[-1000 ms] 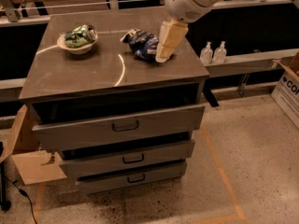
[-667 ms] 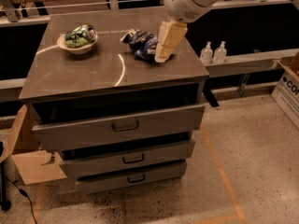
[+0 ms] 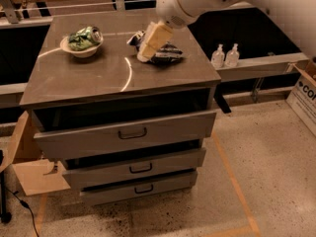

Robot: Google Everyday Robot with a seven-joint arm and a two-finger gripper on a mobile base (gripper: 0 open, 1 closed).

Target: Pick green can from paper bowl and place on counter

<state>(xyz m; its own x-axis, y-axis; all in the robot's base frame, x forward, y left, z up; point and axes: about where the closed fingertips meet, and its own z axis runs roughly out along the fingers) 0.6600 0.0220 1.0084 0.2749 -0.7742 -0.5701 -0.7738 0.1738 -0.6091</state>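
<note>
The green can [image 3: 85, 37] lies on its side in the paper bowl [image 3: 79, 50], at the back left of the counter [image 3: 98, 78]. Its silver end points right. My gripper [image 3: 146, 54] hangs from the white arm above the middle right of the counter, well to the right of the bowl and apart from it. It sits just over the left end of the blue-and-white snack bag [image 3: 163, 52]. It holds nothing.
The top drawer [image 3: 126, 132] of the cabinet stands pulled out, the two lower ones slightly out. Two small clear bottles [image 3: 224, 56] stand on a ledge at the right. Cardboard boxes sit at the left floor [image 3: 29, 174] and far right [image 3: 303, 95].
The view has not shifted; the cabinet sits in the same place in the frame. The gripper stays over the snack bag. The can and bowl have not moved.
</note>
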